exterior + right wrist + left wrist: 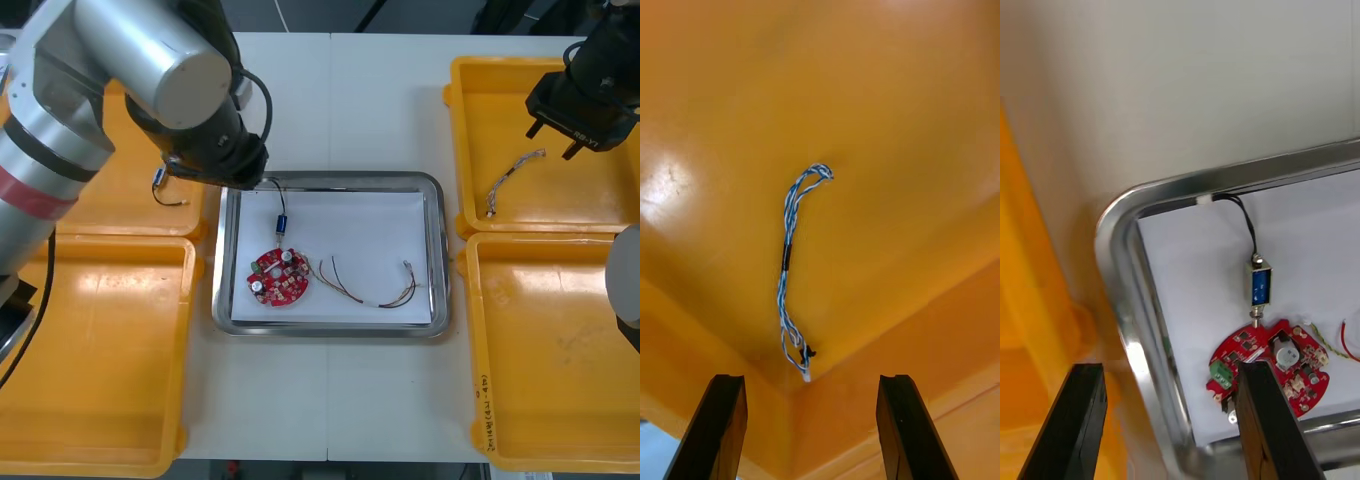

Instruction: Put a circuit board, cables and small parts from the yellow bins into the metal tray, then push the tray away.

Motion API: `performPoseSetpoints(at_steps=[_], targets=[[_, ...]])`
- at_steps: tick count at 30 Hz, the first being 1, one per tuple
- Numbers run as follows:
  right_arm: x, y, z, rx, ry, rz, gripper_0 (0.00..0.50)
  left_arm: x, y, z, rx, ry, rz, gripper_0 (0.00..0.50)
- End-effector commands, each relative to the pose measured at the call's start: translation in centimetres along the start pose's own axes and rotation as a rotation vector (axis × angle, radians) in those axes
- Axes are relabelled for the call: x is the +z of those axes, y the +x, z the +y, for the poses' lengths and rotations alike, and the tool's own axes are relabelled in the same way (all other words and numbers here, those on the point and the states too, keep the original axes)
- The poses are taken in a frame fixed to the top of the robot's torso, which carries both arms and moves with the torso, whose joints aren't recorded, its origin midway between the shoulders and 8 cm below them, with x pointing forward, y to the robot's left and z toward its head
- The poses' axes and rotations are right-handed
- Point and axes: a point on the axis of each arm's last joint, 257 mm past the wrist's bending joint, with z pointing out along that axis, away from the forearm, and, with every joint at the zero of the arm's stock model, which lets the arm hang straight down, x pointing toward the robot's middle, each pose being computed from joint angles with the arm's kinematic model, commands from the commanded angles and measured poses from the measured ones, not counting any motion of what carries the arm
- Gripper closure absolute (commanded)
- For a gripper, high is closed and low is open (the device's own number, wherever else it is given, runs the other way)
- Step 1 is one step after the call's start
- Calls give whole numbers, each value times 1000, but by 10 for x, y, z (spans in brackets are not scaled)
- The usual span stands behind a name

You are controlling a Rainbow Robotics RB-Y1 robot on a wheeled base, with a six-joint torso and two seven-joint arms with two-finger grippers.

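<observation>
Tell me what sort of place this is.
Probably an electronics kitting bench: yellow bins flank a metal tray holding a red circuit board; left hand at the tray, right hand over a bin.

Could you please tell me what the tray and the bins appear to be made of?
The tray looks like polished metal: its rim gleams; the inside is matte white, perhaps paper. The yellow bins look like glossy moulded plastic, with soft highlights and rounded corners.

Shiny silver-rimmed tray (437, 250), white inside — red circuit board (279, 278) with green and black specks in it, red-and-yellow cable (340, 283) alongside. Right of the tray, yellow bin (490, 110) — blue-and-white twisted cable (513, 180) there.
</observation>
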Motion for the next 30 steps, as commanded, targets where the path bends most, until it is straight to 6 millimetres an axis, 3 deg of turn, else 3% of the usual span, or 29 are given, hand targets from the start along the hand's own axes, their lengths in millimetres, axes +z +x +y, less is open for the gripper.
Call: performPoseSetpoints(at_steps=[1,7,15,30], targets=[[-16,-10,34,16,-64,-58,0,-32,-11,47,-86,-25,-28,0],[-8,-17,47,32,-96,-91,0,-40,-16,87,-79,-64,-22,0],[12,-20,49,55,-93,-95,0,-43,-28,133,-92,-61,-33,0],[57,-23,56,126,-123,-101,0,-5,-37,170,-41,-10,-25,0]])
